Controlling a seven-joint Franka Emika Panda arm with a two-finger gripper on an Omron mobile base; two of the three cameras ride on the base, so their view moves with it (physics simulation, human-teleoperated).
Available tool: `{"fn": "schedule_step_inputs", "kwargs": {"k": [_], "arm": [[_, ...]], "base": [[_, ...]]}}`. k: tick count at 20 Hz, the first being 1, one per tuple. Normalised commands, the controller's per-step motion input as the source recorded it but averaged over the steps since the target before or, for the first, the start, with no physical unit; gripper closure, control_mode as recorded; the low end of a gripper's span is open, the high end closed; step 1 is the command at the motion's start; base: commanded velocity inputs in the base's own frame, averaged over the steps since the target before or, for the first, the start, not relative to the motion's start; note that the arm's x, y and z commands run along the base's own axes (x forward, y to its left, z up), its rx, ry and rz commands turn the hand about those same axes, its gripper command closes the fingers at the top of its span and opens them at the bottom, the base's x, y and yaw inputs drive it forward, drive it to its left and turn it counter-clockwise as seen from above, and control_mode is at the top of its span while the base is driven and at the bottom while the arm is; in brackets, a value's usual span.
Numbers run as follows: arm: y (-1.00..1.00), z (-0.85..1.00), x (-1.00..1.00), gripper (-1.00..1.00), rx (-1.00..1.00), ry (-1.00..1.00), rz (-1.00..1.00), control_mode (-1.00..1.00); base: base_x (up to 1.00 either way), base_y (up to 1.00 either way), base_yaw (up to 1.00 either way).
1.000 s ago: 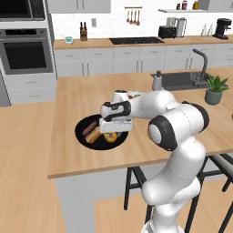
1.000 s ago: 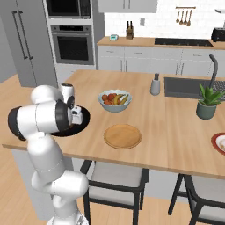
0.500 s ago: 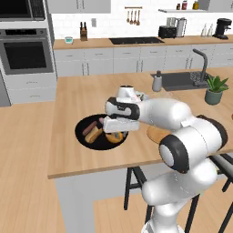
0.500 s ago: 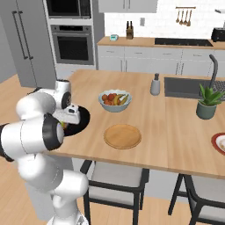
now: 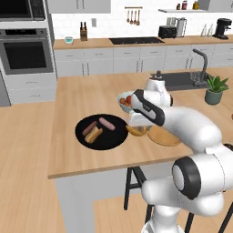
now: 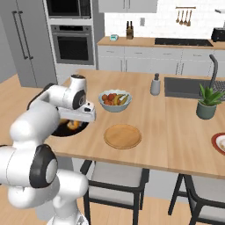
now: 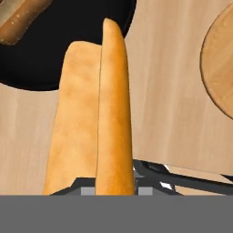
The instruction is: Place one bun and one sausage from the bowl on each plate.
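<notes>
Fingers are closed on a bun (image 7: 98,118), which extends straight out from them in the hand view; ahead of its tip lies the bowl (image 7: 59,50), and to one side the tan plate (image 7: 220,63).

Left base view: gripper (image 5: 136,125) carries the bun (image 5: 136,130) between bowl (image 5: 101,131) and plate (image 5: 164,136). Two sausages (image 5: 98,124) and another bun (image 5: 93,134) lie in the bowl behind the fingers.

Right base view: gripper (image 6: 81,117) sits at the bowl edge (image 6: 66,132); plate (image 6: 122,136) lies beyond it.

Risk: the grip is at one end only, so the long bun may pivot or slip out during the swing.
</notes>
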Motion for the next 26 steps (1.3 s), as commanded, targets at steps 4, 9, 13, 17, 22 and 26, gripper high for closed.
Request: {"fn": "schedule_step_inputs", "kwargs": {"k": [4, 9, 13, 17, 22, 26], "arm": [[-1.00, 0.01, 0.00, 1.00, 0.01, -0.06, -0.02, -1.00], [-0.97, 0.00, 0.02, 1.00, 0.00, -0.06, -0.02, -1.00], [-0.72, -0.03, 0.22, 1.00, 0.00, -0.07, 0.00, -1.00], [-0.20, -0.34, 0.48, 1.00, 0.00, -0.04, 0.00, -1.00], [-0.07, -0.59, 0.41, 1.00, 0.00, -0.01, 0.00, -1.00], [0.00, -0.28, 0.33, 1.00, 0.00, -0.01, 0.00, -1.00]], "base": [[0.00, 0.00, 0.00], [0.00, 0.00, 0.00], [0.00, 0.00, 0.00], [0.00, 0.00, 0.00], [0.00, 0.00, 0.00], [0.00, 0.00, 0.00]]}}
